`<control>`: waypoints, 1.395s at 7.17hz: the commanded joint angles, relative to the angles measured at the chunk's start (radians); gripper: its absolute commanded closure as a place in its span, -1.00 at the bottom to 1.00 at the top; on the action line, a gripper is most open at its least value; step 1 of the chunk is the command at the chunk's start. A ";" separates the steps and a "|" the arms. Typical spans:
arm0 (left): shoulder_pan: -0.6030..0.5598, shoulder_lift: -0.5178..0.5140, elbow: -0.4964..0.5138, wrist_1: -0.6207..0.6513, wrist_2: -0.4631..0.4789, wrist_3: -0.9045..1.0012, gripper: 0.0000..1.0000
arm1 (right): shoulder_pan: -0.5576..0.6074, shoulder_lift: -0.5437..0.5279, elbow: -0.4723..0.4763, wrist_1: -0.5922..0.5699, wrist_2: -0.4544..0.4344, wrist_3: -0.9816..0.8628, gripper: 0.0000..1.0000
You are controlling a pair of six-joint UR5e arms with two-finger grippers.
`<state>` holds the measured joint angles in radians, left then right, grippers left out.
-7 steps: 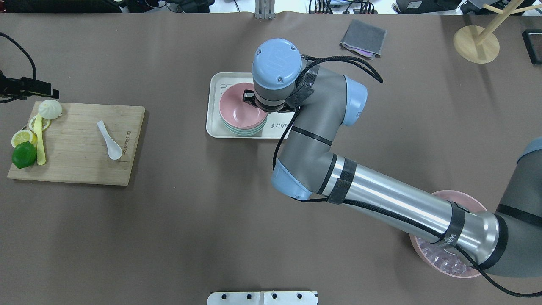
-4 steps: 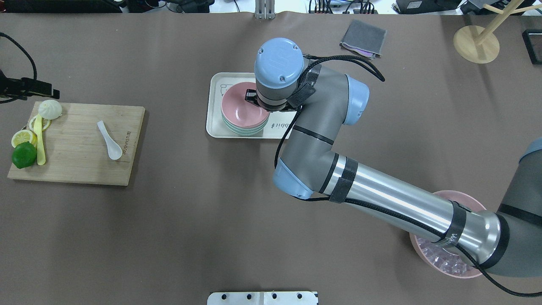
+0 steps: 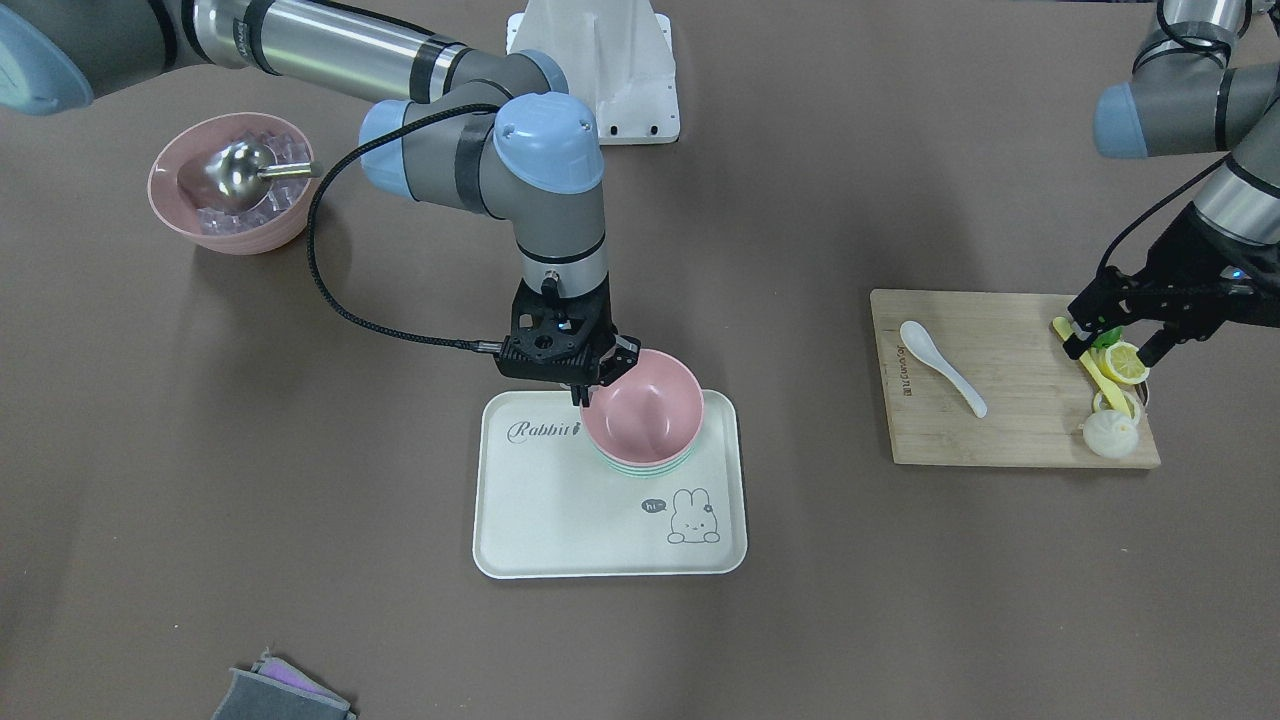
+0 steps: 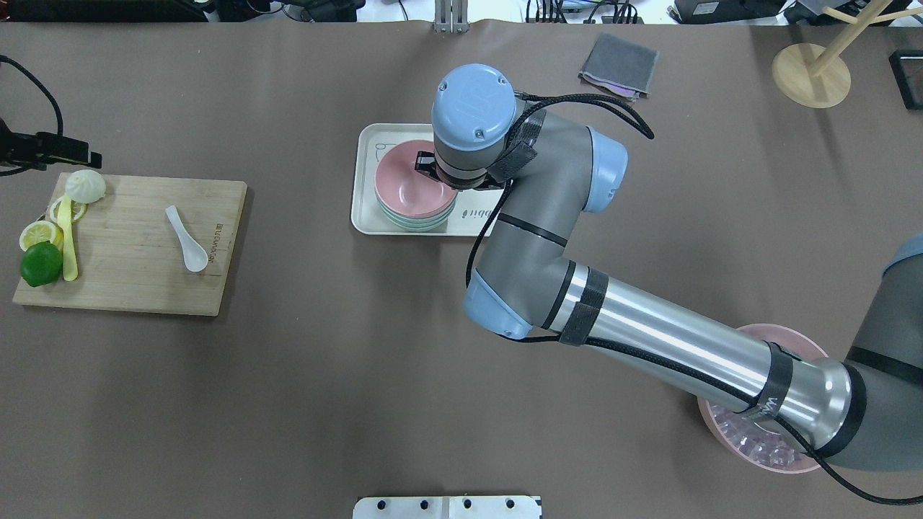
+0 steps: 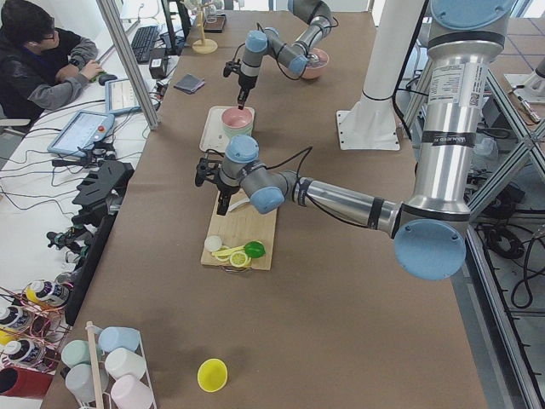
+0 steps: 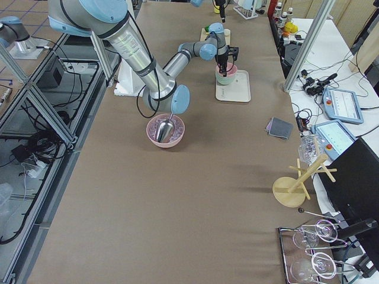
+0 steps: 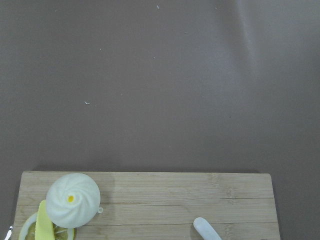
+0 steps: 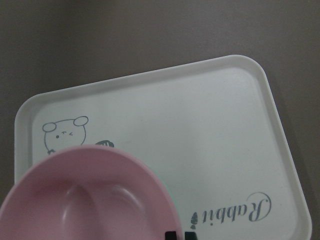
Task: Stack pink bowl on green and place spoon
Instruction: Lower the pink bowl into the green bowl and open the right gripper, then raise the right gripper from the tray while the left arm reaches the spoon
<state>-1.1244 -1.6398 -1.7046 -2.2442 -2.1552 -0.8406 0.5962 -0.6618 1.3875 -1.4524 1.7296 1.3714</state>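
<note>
The pink bowl (image 3: pixel 645 405) sits nested on the green bowl (image 3: pixel 640 467) on the white tray (image 3: pixel 560 520). My right gripper (image 3: pixel 582 390) is shut on the pink bowl's rim on its right side in the overhead view. In the overhead view the pink bowl (image 4: pixel 411 184) covers all but the green bowl's edge (image 4: pixel 414 222), and the wrist hides most of the right gripper (image 4: pixel 425 164). The white spoon (image 4: pixel 186 238) lies on the wooden cutting board (image 4: pixel 130 288). My left gripper (image 3: pixel 1110 335) hovers open and empty over the board's lemon end.
A lime (image 4: pixel 41 263), lemon slices (image 4: pixel 40 234), a yellow knife (image 4: pixel 68 245) and a bun (image 4: pixel 85 185) lie on the board. A pink bowl of ice with a metal scoop (image 3: pixel 230 180), a grey cloth (image 4: pixel 620 65) and a wooden stand (image 4: pixel 811 72) are elsewhere on the table.
The right gripper and the pink bowl have hardly moved. The left arm and the spoon have not moved.
</note>
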 commanded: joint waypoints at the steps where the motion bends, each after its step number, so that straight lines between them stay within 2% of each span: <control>1: 0.000 0.000 0.000 0.000 0.000 0.000 -0.99 | 0.002 0.001 0.004 0.000 -0.001 0.002 -1.00; 4: 0.030 -0.017 0.003 0.018 0.047 -0.008 -1.00 | 0.107 -0.028 0.021 -0.002 0.112 -0.116 -1.00; 5: 0.056 -0.035 0.014 0.052 0.049 -0.062 -1.00 | 0.167 -0.082 0.060 0.000 0.167 -0.208 -1.00; 6: 0.104 -0.044 0.011 0.063 0.055 -0.197 -0.99 | 0.230 -0.167 0.133 0.003 0.224 -0.303 -1.00; 8: 0.222 -0.043 0.003 0.063 0.220 -0.425 -0.98 | 0.324 -0.298 0.237 0.004 0.272 -0.414 -1.00; 10: 0.287 -0.046 0.013 0.067 0.303 -0.535 -0.97 | 0.480 -0.385 0.239 0.004 0.428 -0.649 -1.00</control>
<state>-0.8814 -1.6840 -1.6969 -2.1799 -1.9115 -1.3032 0.9762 -0.9839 1.6170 -1.4481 2.0609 0.8752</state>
